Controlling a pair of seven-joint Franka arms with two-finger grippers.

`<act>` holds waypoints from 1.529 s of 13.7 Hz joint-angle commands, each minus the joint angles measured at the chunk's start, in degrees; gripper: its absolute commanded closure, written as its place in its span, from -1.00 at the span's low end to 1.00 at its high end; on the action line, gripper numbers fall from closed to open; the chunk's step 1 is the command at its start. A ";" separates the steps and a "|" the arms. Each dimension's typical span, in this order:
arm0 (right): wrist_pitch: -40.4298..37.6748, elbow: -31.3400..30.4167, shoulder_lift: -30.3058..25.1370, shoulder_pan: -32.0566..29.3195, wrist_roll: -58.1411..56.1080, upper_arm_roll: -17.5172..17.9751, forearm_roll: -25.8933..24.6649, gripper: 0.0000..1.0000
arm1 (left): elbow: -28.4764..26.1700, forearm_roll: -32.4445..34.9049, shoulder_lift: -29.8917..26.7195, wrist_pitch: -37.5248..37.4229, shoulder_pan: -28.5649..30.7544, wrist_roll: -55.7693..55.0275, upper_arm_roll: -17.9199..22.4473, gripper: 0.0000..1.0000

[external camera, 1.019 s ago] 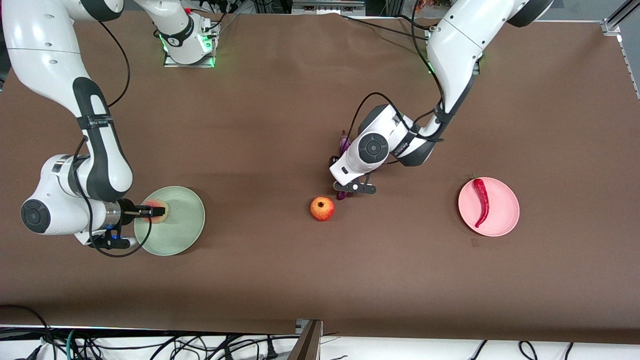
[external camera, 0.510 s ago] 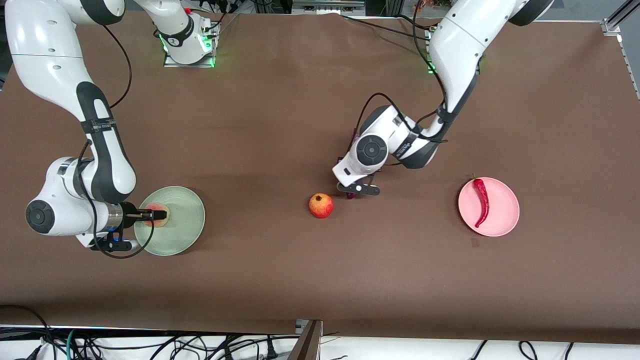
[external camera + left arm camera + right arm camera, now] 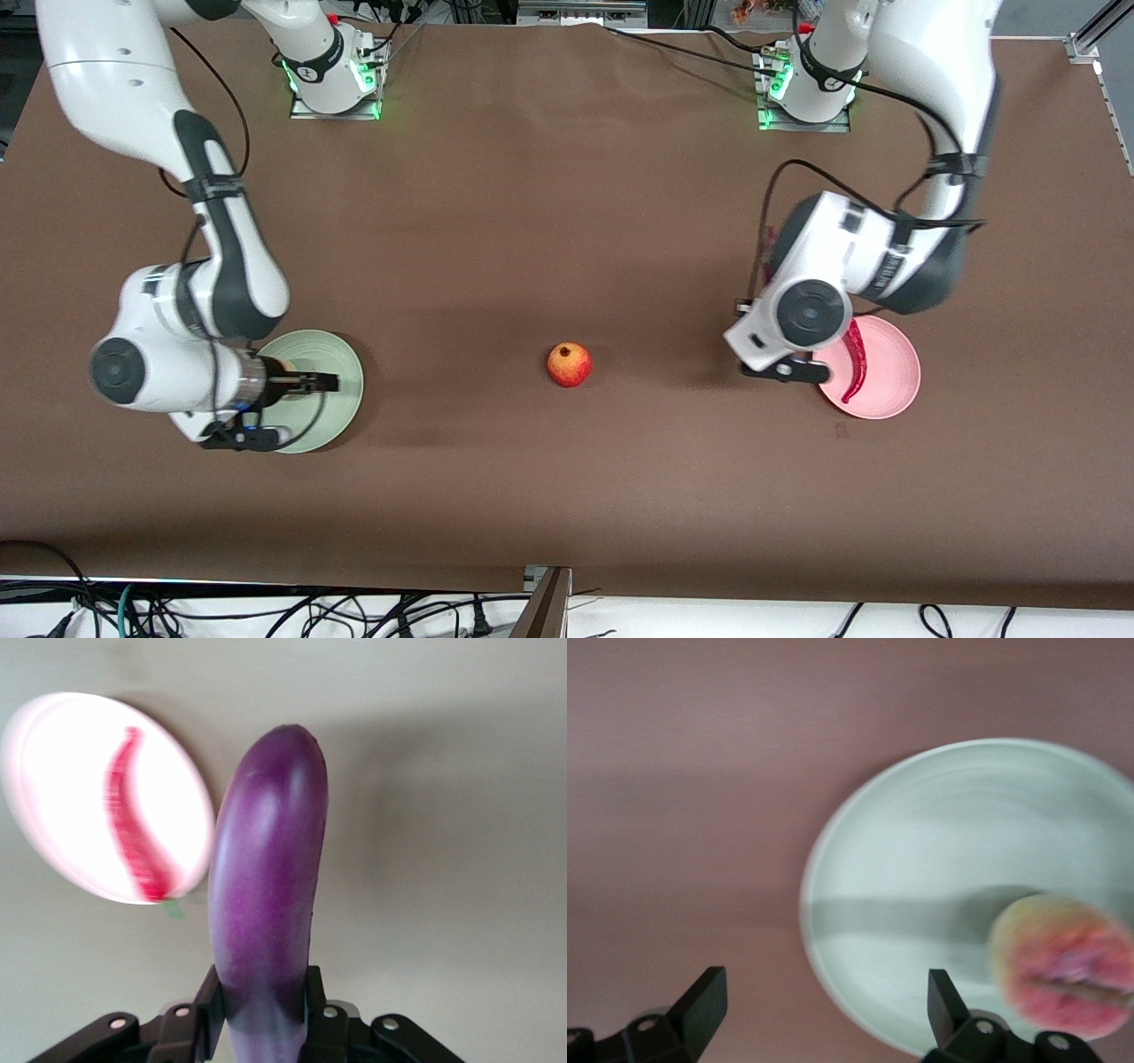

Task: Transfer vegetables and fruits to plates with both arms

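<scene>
My left gripper (image 3: 262,1003) is shut on the purple eggplant (image 3: 266,877) and holds it in the air beside the pink plate (image 3: 890,394), at the plate's edge toward the table's middle. The red chili (image 3: 856,361) lies on that plate, which also shows in the left wrist view (image 3: 62,797). My right gripper (image 3: 321,383) is open and empty above the green plate (image 3: 344,399). The peach (image 3: 1063,963) lies on the green plate (image 3: 939,842), off to one side of the open fingers. My right arm hides it in the front view. The apple (image 3: 569,364) sits on the table's middle.
Brown table cloth all round. Both arm bases (image 3: 332,71) (image 3: 802,84) stand along the edge farthest from the front camera. Cables lie past the table's near edge.
My left arm has carried the eggplant from beside the apple over to the pink plate. My right gripper has let go of the peach and drawn up off it, over the green plate.
</scene>
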 commanded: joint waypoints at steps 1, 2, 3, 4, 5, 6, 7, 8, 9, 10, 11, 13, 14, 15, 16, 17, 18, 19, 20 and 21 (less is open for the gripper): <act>0.85 1.01 -0.37 7.73 14.09 -0.43 -0.17 -1.00 | 1.24 6.85 0.85 -1.16 6.16 7.55 -0.35 0.93; 1.99 1.54 -0.28 11.15 19.97 -0.52 -0.26 -1.00 | 1.24 9.14 1.29 -0.46 8.63 11.06 -0.44 0.93; 4.01 1.81 0.33 13.89 24.56 -0.52 -0.26 -1.00 | 1.24 10.47 1.73 0.94 10.30 14.14 -0.36 0.93; 6.81 1.73 0.95 16.35 27.82 -0.52 -0.17 -1.00 | 0.80 11.61 2.52 3.13 11.45 16.70 -0.35 0.93; 9.36 1.73 1.39 19.07 30.73 -0.52 -0.26 -1.00 | 0.45 12.23 3.57 4.89 12.60 19.33 -0.35 0.93; 12.00 1.73 2.09 21.27 33.54 -0.61 -0.34 -1.00 | 0.36 12.85 4.97 6.47 13.82 20.92 -0.35 0.92; 14.55 1.73 2.79 23.12 35.48 -0.61 -0.61 -1.00 | 0.27 13.03 5.85 8.06 14.62 22.33 -0.35 0.91; 16.92 1.73 3.49 25.14 37.07 -0.78 -0.78 -1.00 | -0.16 13.03 6.82 9.20 14.98 22.96 -0.35 0.90; 18.77 1.73 4.28 26.82 38.13 -1.04 -0.87 -1.00 | -0.52 13.03 7.44 10.26 15.33 23.05 -0.35 0.87; 20.27 1.73 4.90 27.79 38.83 -1.05 -0.96 -1.00 | -1.13 13.03 7.71 10.97 15.77 23.05 -0.35 0.84; 21.85 1.73 5.26 28.67 39.19 -1.05 -1.31 -1.00 | -1.83 13.03 7.80 11.76 15.86 23.05 -0.35 0.82; 24.23 1.73 6.13 29.29 39.98 -1.05 -1.66 -1.00 | -2.89 12.94 7.80 12.03 15.95 23.05 -0.35 0.81; 25.55 1.73 6.57 29.73 39.98 -1.05 -1.75 -1.00 | -4.20 12.85 7.71 12.03 16.29 23.22 -0.44 0.70; 26.78 1.73 7.27 30.08 39.98 -1.13 -1.75 -1.00 | -4.73 12.77 7.62 11.94 16.04 23.23 -0.53 0.16; 28.10 1.73 7.98 30.17 39.98 -1.13 -2.10 -1.00 | -4.74 12.33 7.71 12.03 16.12 22.70 -0.53 -0.99; 29.15 1.73 8.42 30.43 39.98 -1.13 -2.45 -1.00 | -4.56 12.24 7.71 12.03 16.38 23.05 -0.53 -1.00; 30.12 1.73 8.95 30.61 40.07 -1.13 -2.45 -1.00 | -4.47 12.15 7.62 12.03 16.30 23.05 -0.53 -1.00; 31.00 1.64 9.30 30.79 40.07 -1.13 -2.54 -1.00 | -4.39 12.06 7.36 11.77 16.12 22.88 -0.70 -1.00; 31.71 1.64 9.74 30.79 40.07 -1.13 -2.46 -1.00 | -4.04 12.06 6.92 11.33 16.04 22.70 -0.97 -1.00; 32.50 1.64 10.09 30.79 40.07 -1.13 -2.45 -1.00 | -3.86 12.06 5.53 10.98 16.03 23.05 -1.14 -1.00</act>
